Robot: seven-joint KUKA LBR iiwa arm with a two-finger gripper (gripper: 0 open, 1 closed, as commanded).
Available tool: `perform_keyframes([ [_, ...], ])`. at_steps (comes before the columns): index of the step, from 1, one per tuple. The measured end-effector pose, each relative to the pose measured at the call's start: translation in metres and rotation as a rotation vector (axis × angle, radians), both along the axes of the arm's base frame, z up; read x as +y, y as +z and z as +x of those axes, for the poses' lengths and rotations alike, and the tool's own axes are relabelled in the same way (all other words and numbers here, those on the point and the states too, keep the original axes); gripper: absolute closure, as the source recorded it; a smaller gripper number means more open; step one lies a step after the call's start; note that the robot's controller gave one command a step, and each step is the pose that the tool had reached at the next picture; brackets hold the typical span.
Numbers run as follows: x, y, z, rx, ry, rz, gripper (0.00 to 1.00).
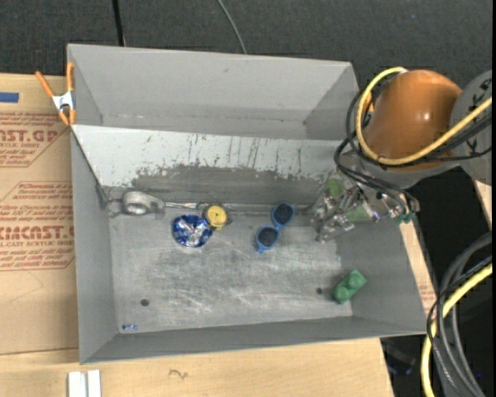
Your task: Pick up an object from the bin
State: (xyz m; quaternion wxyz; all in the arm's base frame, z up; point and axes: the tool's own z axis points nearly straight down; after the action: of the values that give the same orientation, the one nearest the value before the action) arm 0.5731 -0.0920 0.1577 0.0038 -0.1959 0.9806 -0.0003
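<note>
Pick not yet made: hand (331, 217) is placed low at the grey metal bin's (231, 313) right end. Open or closed cannot be told, and nothing is seen held. Nearest candidates are a pair of blue sunglasses to its left and a green lumpy block (348, 286) near the front wall.

Light falls evenly from above on the bin (215, 89): back wall palest, a soft sheen across its scuffed floor, darkness beyond its far rim, deep shadow off its right side.

One pair of blue sunglasses (282, 214) (266, 238), four other single objects (348, 286) (217, 216) (190, 231) (136, 203)
</note>
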Motion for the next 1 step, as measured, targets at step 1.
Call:
perform_keyframes([
  [1, -0.0007, -0.0019, -0.0014, 0.005, -0.002, 0.001, 0.00],
])
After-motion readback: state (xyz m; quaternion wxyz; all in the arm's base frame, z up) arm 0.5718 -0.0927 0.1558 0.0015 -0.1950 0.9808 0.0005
